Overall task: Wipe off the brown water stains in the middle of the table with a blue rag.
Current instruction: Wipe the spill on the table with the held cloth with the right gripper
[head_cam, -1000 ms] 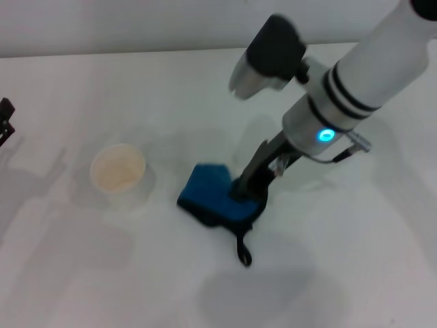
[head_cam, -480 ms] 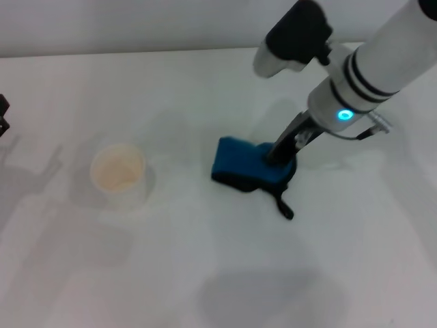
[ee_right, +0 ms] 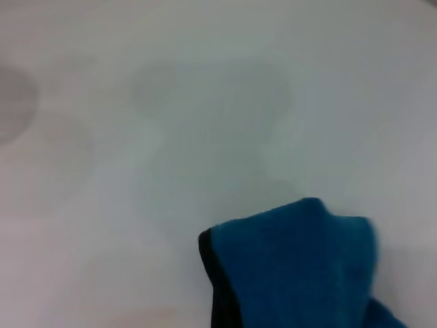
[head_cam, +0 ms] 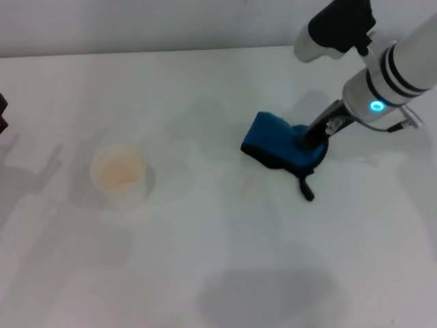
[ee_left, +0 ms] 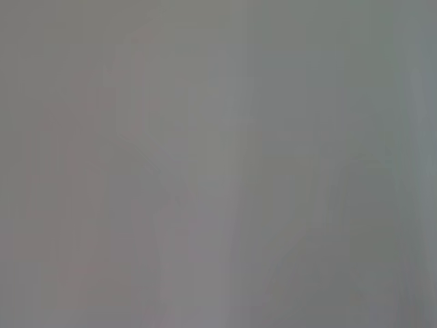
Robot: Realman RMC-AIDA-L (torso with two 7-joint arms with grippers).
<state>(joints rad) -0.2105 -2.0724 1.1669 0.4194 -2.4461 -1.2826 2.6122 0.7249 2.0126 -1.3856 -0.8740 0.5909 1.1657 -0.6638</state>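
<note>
On the worktop, right of middle: you have the blue rag (head_cam: 282, 147) bunched into a lump, lying on the white surface, its black loop tab trailing toward the near side.
Right end effector (head_cam: 311, 142): it comes down from the upper right and presses into the right side of the rag; its dark fingers are pinching the cloth, though you cannot make out the tips themselves, since they sink into the folds.
Left end effector (head_cam: 4, 115): only a dark sliver shows at the far left edge of the head view, well apart from everything else; you cannot tell how its fingers stand.
Cup (head_cam: 118, 173): a pale round cup stands upright on the left part of the worktop, well apart from the rag. Inside it you see a beige film of residue on the bottom; no liquid level can be made out.
Brown water stains (head_cam: 249, 181): you can see at most a very faint tan trace on the worktop (head_cam: 205, 260) just near and left of the rag; its edges are too weak to outline.
Right wrist view: it gives you the rag (ee_right: 300, 270) close up, bright blue with a black trimmed edge, resting on bare white worktop (ee_right: 205, 123); the cup does not appear there.
Left wrist view: it shows you only a flat grey blur, nothing you can name.
</note>
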